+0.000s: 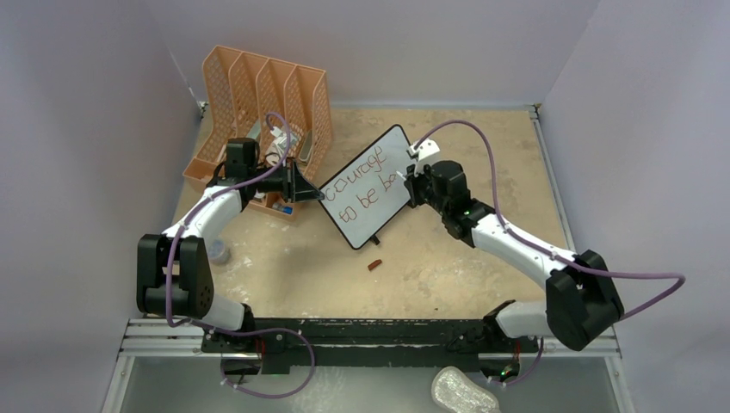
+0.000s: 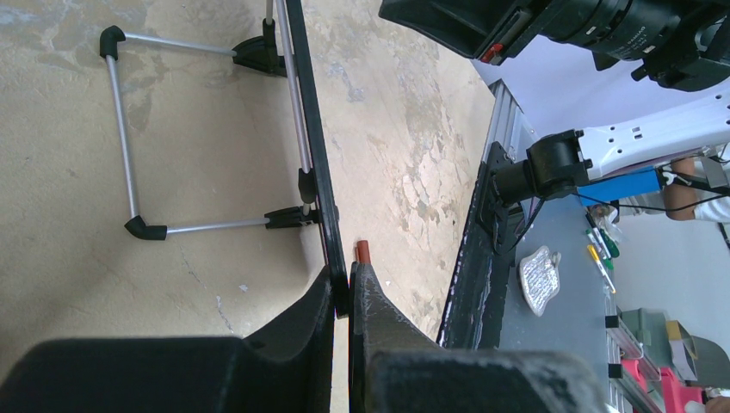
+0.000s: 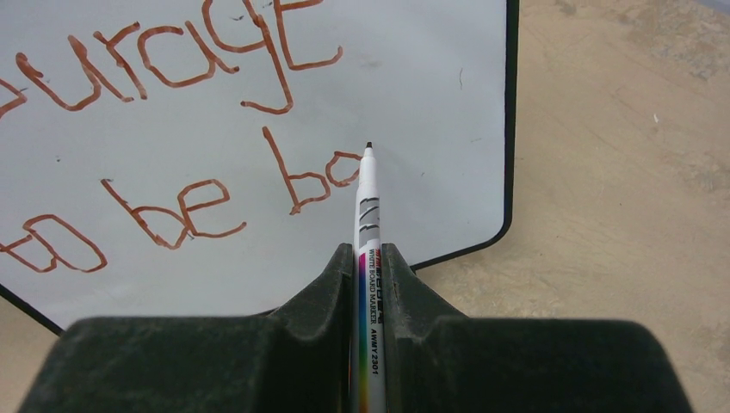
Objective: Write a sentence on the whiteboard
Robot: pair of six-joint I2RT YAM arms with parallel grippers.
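The whiteboard (image 1: 372, 196) stands tilted on its wire feet (image 2: 129, 146) mid-table. My left gripper (image 1: 317, 194) is shut on its left black frame (image 2: 308, 155), both fingers pinching the rim (image 2: 341, 297). The sentence (image 1: 361, 185) is in red-brown marker on two lines, reading "courage" and "to be ba" (image 3: 185, 129). My right gripper (image 3: 370, 255) is shut on a white whiteboard marker (image 3: 369, 215). The marker's tip sits at the board's surface, just at the upper right of the last letter. In the top view that gripper (image 1: 411, 176) is at the board's right edge.
An orange perforated file organizer (image 1: 258, 103) stands behind my left arm at the back left. A small red-brown marker cap (image 1: 374, 265) lies on the table in front of the board, also showing past my left fingers (image 2: 363, 251). A small clear cup (image 1: 219, 251) sits by the left arm.
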